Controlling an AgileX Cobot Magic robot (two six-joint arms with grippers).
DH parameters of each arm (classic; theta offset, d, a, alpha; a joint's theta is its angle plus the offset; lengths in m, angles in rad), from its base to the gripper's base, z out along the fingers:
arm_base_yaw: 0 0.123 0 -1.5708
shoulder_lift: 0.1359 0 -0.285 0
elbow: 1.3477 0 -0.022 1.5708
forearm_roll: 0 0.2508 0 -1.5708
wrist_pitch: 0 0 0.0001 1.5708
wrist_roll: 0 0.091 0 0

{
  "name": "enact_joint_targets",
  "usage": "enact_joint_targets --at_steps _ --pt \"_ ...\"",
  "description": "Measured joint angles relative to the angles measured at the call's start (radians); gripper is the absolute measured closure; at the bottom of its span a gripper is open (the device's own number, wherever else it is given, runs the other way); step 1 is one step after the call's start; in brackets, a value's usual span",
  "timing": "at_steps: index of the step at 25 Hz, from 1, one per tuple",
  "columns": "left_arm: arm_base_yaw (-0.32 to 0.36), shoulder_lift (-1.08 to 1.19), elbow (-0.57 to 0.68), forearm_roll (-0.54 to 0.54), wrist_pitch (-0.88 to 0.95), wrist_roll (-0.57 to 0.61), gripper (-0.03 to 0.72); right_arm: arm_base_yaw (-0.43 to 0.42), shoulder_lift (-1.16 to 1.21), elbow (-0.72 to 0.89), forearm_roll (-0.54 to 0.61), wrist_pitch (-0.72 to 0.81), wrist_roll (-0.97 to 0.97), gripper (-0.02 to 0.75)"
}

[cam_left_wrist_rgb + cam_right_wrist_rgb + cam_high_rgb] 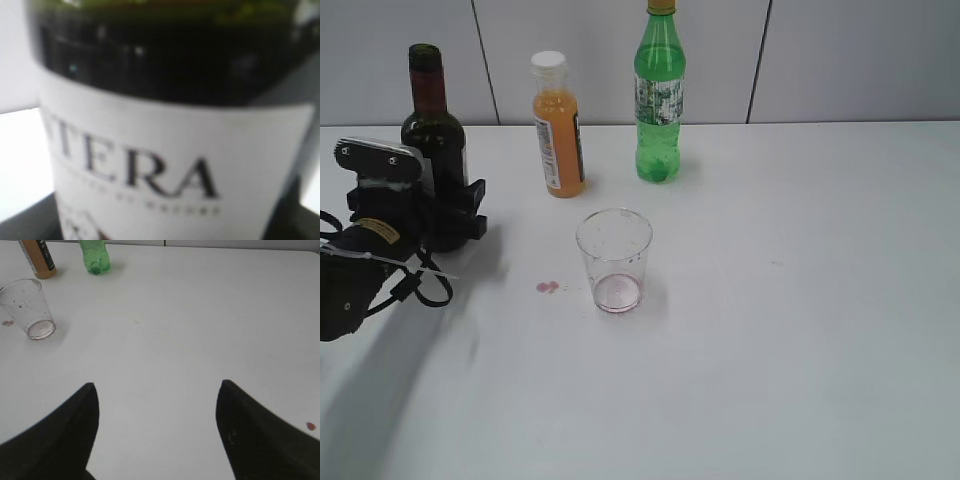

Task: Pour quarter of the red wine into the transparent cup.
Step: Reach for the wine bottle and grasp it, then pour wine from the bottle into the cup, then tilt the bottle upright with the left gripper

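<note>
The left hand (445,215) is gripping the wine bottle (433,140) at its lower body — the bottle is standing upright at the far left of the table (800,300). The transparent cup (614,260) is standing upright near the centre, well apart from the bottle, reddish residue at its base. The right hand (156,427) is hovering over bare table — fingers spread wide, holding nothing.

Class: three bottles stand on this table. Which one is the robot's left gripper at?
The dark wine bottle with the white label, far left. The left gripper sits at its base; the orange juice bottle and green soda bottle stand apart, untouched.
</note>
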Motion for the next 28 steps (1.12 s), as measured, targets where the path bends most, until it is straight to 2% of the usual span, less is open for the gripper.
enact_joint_targets --at_steps 12,15,20,28 --pt "-0.128 -0.207 0.175 -0.155 0.014 0.353 0.133 0.000 0.000 0.000 0.000 0.000 0.000 0.153" --pt "-0.157 -0.217 0.192 -0.203 0.021 0.380 0.134 0.000 0.000 0.000 0.000 0.000 0.000 0.153" --pt "-0.158 -0.221 0.196 -0.238 0.022 0.381 0.133 0.000 0.000 0.000 0.000 0.000 0.000 0.153" --pt "-0.159 -0.262 0.197 -0.220 0.026 0.429 0.133 0.000 0.000 0.000 0.000 0.000 0.000 0.153"
